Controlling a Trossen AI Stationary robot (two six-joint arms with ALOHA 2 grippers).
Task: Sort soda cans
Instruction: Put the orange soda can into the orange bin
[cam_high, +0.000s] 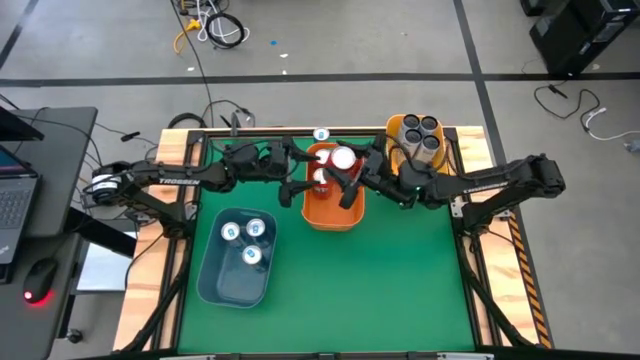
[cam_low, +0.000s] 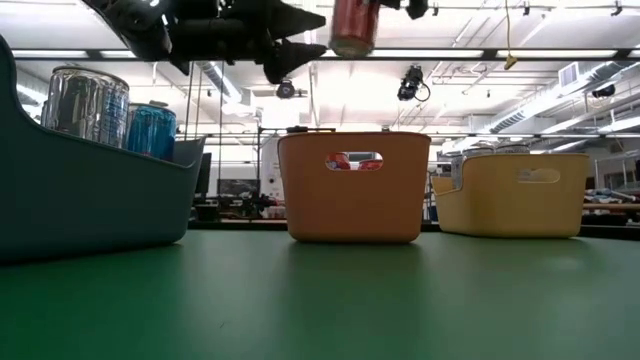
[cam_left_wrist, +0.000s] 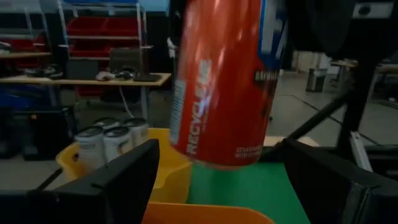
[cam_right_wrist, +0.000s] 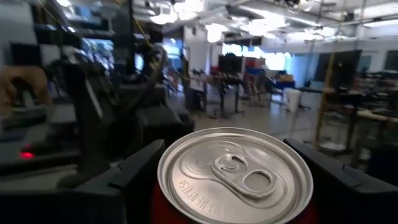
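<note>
A red soda can (cam_high: 343, 158) hangs upright above the orange bin (cam_high: 335, 218), with my right gripper (cam_right_wrist: 233, 183) shut on it. My left gripper (cam_left_wrist: 224, 183) is open. Its fingers stand wide on either side of the can's lower end (cam_left_wrist: 221, 149), apart from it. Red cans (cam_high: 320, 178) stand inside the orange bin (cam_low: 352, 200). Three teal cans (cam_high: 248, 238) stand in the blue bin (cam_high: 232, 282), and several dark cans (cam_high: 420, 134) stand in the yellow bin (cam_high: 396, 128). My right gripper pinches the red can between its two fingers (cam_right_wrist: 134, 177), on the side wall just below the top rim (cam_right_wrist: 163, 196). The fingers reach in about level from the table's right side. The can stands upright, pull tab up, lifted clear over the orange bin.
The orange and yellow bins stand in the far half of the green table; the blue bin stands on the left at mid-table, reaching into the near half (cam_high: 330, 300). One teal can (cam_high: 320, 134) stands by the table's far edge, behind the orange bin. Both arms meet over the orange bin.
</note>
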